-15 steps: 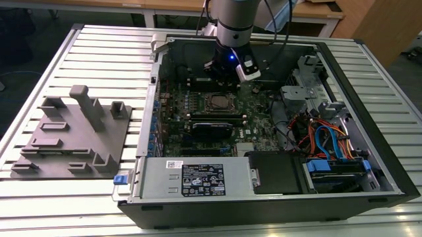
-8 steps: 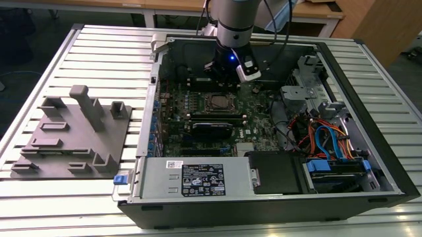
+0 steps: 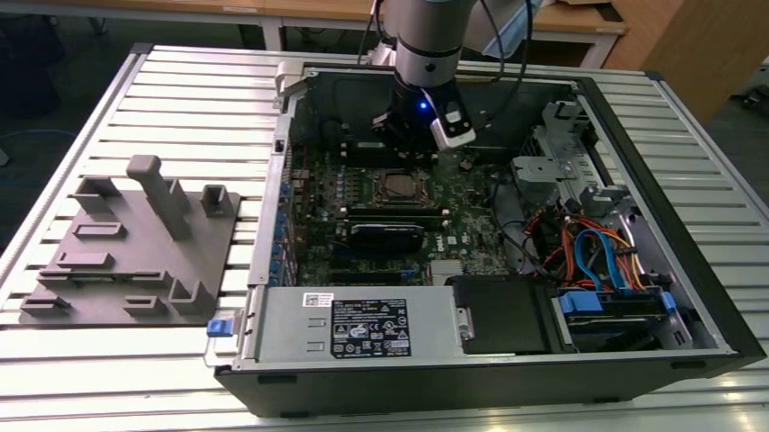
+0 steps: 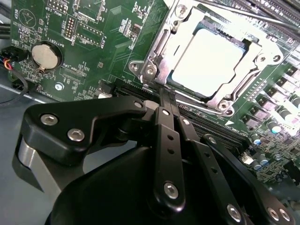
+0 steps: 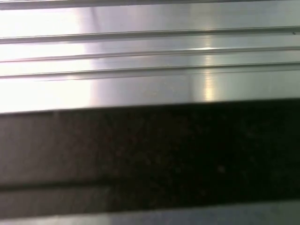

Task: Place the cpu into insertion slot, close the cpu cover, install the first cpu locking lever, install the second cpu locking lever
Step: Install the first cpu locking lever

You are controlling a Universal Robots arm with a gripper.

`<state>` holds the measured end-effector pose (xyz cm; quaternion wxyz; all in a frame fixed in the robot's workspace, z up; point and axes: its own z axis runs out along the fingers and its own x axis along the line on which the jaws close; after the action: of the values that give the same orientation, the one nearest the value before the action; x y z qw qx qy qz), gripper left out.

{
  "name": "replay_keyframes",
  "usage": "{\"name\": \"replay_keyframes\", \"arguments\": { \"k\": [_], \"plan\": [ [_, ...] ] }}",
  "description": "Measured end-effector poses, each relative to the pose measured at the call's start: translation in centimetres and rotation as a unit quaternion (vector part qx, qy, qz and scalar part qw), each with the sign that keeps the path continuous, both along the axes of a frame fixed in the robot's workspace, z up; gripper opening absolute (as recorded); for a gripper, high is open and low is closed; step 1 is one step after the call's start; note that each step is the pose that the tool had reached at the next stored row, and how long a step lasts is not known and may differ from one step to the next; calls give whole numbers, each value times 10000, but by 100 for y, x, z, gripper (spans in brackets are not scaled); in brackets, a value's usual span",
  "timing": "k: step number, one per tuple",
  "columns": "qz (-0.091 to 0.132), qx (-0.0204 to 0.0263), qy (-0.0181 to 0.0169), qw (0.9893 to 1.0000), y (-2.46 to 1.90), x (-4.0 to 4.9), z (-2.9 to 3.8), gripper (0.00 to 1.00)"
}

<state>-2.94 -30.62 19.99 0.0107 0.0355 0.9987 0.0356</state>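
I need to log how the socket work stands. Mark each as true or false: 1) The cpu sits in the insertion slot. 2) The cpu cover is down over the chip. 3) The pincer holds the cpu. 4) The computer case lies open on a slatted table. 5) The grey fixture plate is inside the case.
1) True: the cpu sits in the insertion slot.
2) True: the cpu cover lies flat, framing the chip.
3) False: the pincer is shut on nothing, its tips at the socket's edge.
4) True: the computer case lies open on the slatted table.
5) False: the grey fixture plate lies on the table, at the exterior view's left of the case.
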Motion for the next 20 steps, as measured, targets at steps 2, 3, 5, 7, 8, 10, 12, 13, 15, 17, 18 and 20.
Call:
{"name": "replay_keyframes", "arguments": {
  "k": [2,3,5,7,8,10,12,13,15,17,18,20],
  "plan": [
    [0,0,0,10000,0,0,4,10],
    [0,0,0,10000,0,0,4,10],
    [0,-10,0,10000,0,1,4,10],
    [-1,-31,1,10000,0,2,2,10],
    [-2,-43,1,10000,0,3,-1,10],
    [-3,-68,1,10000,0,4,-7,10],
    [-4,-86,2,10000,-1,5,-12,10],
    [-4,-94,3,10000,-1,5,-14,10],
    [-4,-105,2,9999,-1,7,-20,10],
    [-4,-110,3,9999,-1,7,-26,10],
    [-5,-110,3,9999,-1,7,-29,10],
    [-4,-108,4,9999,0,9,-36,10]
  ]
}}
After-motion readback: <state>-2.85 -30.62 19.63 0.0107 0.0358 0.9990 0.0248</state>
